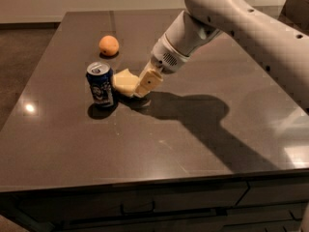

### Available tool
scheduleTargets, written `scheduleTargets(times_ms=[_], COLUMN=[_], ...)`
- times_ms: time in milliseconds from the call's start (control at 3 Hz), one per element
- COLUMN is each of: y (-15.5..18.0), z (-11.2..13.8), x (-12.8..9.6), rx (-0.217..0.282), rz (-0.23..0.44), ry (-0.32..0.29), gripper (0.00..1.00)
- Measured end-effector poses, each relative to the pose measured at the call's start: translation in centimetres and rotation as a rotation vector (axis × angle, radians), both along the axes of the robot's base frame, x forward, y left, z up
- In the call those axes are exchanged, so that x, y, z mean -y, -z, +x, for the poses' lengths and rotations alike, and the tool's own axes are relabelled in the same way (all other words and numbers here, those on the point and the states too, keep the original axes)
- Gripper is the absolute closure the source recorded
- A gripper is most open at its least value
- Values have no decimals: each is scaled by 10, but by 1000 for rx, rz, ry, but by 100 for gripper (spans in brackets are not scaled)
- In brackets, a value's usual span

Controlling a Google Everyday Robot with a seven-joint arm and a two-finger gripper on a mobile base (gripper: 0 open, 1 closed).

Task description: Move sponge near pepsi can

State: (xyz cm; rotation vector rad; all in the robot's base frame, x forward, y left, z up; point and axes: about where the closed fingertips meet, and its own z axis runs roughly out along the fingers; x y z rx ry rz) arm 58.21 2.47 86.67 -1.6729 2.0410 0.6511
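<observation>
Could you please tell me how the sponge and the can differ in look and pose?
The sponge is pale yellow and low; the can is dark blue and taller. The can stands upright and free; the sponge has the end effector at its right edge. They are close together.

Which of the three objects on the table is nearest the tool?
The pale yellow sponge: the tool touches it, while the pepsi can and the orange stand farther off.

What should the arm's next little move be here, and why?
Probably draw back. The gripper has let go of the sponge on the table, already right beside the pepsi can, so the sponge looks placed; pushing further might knock the can.
</observation>
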Motion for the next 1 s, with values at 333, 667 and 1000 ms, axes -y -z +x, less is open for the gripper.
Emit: scheduleTargets(times_ms=[333,667,1000], y=[1,2,2], z=[0,-1,-1], x=[-1,-3,-3], rx=[-1,-3,-3], rz=[0,0,0], ry=[-2,-5,-5], gripper=[5,0,0])
